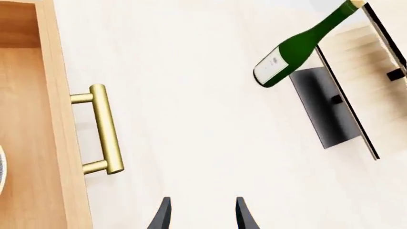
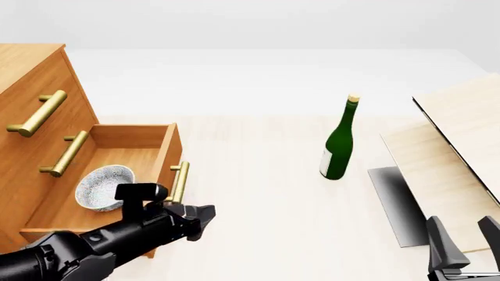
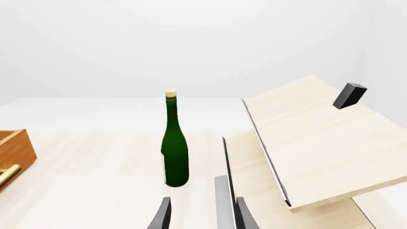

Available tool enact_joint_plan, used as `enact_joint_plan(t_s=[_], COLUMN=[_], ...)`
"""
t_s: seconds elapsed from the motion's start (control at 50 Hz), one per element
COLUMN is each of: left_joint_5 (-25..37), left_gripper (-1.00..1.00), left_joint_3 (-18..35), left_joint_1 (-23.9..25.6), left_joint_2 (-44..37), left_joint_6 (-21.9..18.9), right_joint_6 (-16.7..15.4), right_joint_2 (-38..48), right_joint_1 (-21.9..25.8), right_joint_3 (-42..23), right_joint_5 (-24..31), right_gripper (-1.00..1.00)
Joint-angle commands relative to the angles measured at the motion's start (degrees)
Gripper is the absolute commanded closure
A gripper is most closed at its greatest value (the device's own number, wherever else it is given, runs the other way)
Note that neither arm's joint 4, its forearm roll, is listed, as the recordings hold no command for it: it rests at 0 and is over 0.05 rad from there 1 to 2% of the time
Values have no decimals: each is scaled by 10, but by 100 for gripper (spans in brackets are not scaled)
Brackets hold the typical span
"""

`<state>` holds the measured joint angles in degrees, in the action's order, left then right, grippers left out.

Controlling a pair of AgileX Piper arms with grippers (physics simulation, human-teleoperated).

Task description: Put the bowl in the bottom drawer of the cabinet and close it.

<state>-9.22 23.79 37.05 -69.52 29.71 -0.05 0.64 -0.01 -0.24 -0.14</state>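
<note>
With the bowl (image 2: 104, 186) already resting in the open bottom drawer (image 2: 156, 153), your empty, parted left hand (image 2: 205, 216) hovers at the handle's (image 2: 180, 181) five o'clock, seemingly to push it shut.

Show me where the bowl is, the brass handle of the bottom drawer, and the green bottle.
bowl (image 2: 105, 186), front view, on its speckled inside.
bottom drawer handle (image 1: 105, 129), left wrist view, on the middle of the brass bar.
green bottle (image 3: 175, 160), right wrist view, on the glass body below the neck.
</note>
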Motion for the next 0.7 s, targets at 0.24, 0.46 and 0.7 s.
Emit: enact_joint_plan(t_s=[0.24, 0.46, 0.7], left_joint_5=[-20, -17, -15], left_gripper=[-100, -100, -100], left_joint_3=[-7, -9, -14], left_joint_1=[-37, -65, -89], left_joint_2=[-74, -87, -88], left_joint_6=[7, -7, -19], right_joint_6=[0, 0, 0], right_joint_2=[0, 0, 0], right_joint_1=[0, 0, 0], right_joint_3=[0, 0, 0], right_joint_5=[0, 0, 0], right_gripper=[-100, -100, -100])
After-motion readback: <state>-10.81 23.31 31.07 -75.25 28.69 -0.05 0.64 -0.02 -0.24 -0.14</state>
